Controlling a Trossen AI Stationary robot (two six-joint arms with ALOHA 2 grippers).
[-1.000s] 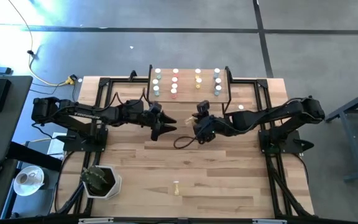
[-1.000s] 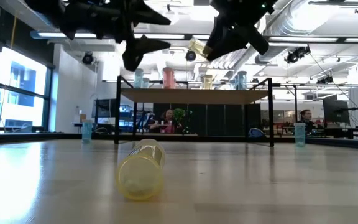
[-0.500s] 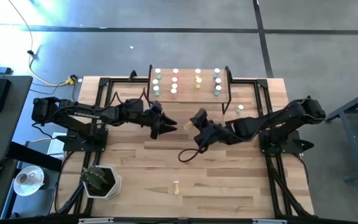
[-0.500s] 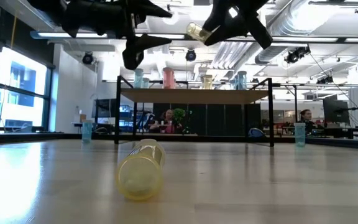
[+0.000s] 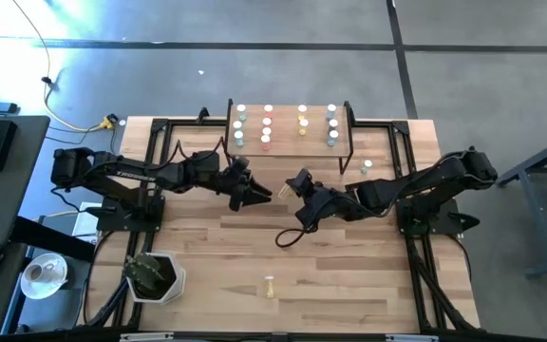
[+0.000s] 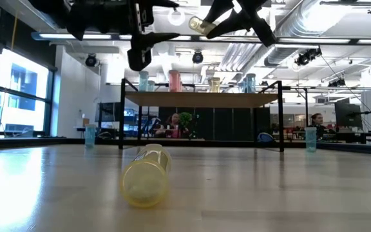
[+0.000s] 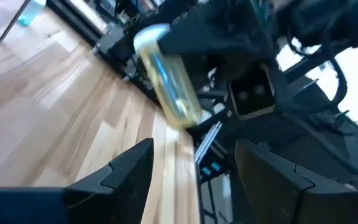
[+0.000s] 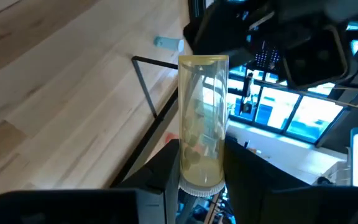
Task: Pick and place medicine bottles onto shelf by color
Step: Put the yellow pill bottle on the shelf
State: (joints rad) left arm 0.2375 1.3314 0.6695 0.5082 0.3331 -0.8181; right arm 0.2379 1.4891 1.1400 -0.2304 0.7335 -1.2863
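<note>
From above, you see both arms meeting over the middle of the bench (image 5: 349,275), in front of the shelf (image 5: 291,142), which stands at the far edge. The left gripper (image 5: 260,193) points toward the right gripper (image 5: 295,182), the two close together. On the shelf the bottles (image 5: 268,129) stand in four columns running front to back. One more bottle (image 5: 366,166) stands on the bench just right of the shelf, and a small yellow one (image 5: 270,283) lies alone near the front edge.

From table height, you find the right gripper (image 6: 212,20) high above the bench, closed on a yellow bottle (image 6: 199,26) that lies tilted, nearly level. The left gripper (image 6: 148,29) hangs beside it with its fingers spread and nothing between them. On the bench in the foreground lies a yellow bottle (image 6: 147,175) on its side. A bluish bottle (image 6: 90,135) stands at the far left and another (image 6: 310,138) at the far right.

In the left wrist view, your left fingers (image 7: 114,178) stand wide apart, and beyond them the yellow bottle (image 7: 166,78) sits slanted in the other arm's grip.

In the right wrist view, your right fingers (image 8: 166,171) clamp the yellow bottle (image 8: 202,118) near its capped end, the clear body sticking forward; the left arm (image 8: 272,43) shows dark just beyond it.
</note>
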